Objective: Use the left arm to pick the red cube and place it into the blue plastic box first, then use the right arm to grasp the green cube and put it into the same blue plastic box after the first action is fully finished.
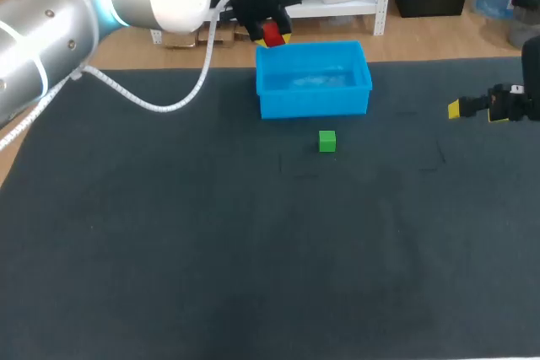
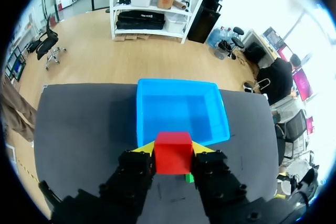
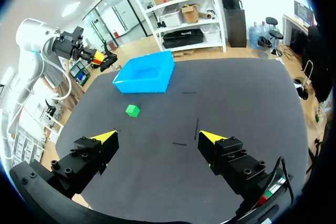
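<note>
Now, gripping red cube (image 2: 172,153) tight btw left fingers (image 2: 148,148), up over far-left corner of blue plastic box (image 1: 312,109), not yet inside. Showing green cube (image 1: 327,141) on table (image 1: 169,250), just in front of box, not touching. Holding right fingers (image 3: 105,139) spread wide, nothing btw them, well to box's right.

Silver arm (image 1: 51,27), yellow-tipped black pincer (image 2: 173,149)
</note>
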Controlling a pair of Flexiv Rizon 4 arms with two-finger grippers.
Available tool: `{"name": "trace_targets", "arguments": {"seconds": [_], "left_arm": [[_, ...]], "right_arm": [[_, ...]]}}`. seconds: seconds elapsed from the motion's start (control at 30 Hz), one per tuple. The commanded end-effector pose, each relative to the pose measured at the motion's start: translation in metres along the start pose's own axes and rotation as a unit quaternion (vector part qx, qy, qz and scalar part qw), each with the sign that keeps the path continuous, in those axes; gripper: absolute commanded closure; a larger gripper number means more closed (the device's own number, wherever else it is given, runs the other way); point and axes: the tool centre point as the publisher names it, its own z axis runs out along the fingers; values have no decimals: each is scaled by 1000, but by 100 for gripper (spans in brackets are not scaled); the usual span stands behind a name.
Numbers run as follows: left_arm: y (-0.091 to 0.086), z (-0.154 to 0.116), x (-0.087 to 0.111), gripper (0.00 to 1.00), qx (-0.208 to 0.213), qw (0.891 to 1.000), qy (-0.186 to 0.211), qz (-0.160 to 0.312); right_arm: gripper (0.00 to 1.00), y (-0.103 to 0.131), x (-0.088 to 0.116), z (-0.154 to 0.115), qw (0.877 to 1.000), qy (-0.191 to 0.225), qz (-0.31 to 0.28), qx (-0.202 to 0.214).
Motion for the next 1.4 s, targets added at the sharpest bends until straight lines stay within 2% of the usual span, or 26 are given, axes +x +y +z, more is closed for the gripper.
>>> {"name": "trace_targets", "arguments": {"seconds": [0.03, 0.3, 0.73, 1.4], "left_arm": [[6, 3, 8, 100, 20, 1000, -13, -2], [5, 8, 8, 100, 37, 999, -23, -3], [-4, 20, 6, 100, 35, 999, -17, 7], [-10, 35, -2, 100, 57, 997, -44, -4]], "right_arm": [[0, 0, 0, 0, 1000, 1, 0, 1], [0, 0, 0, 0, 1000, 1, 0, 1], [0, 0, 0, 0, 1000, 1, 0, 1], [0, 0, 0, 0, 1000, 1, 0, 1]]}}
